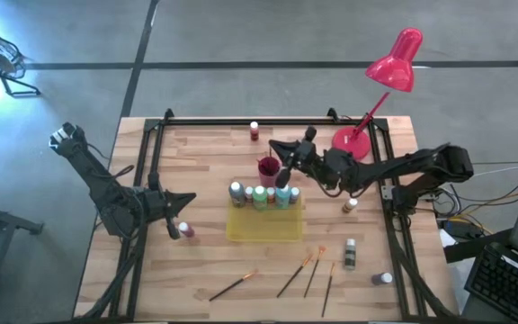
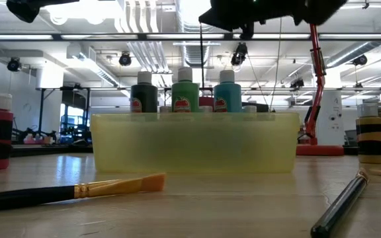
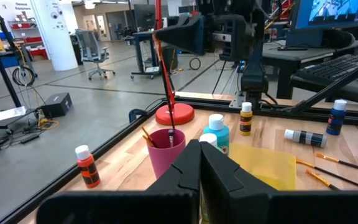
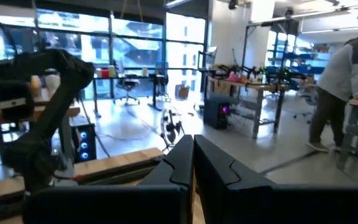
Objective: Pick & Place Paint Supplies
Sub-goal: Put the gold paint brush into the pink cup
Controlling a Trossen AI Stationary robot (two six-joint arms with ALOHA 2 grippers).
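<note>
Bottles [image 1: 261, 195] partly gathered in yellow tray [image 1: 263, 225]; several bottles and four brushes [image 1: 306, 272] remain on bench [image 1: 205, 162]. Left gripper [image 1: 187, 200] clenched empty; right gripper [image 1: 277, 146] pinches a brush above magenta cup [image 1: 268, 167].

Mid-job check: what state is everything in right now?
Left gripper: jaws shut, empty, at the table's left.
Right gripper: jaws shut on a brush, above the magenta cup.
Yellow tray: bottles upright inside.
Loose brushes: lying flat.
Dark bottle: on its side.
</note>
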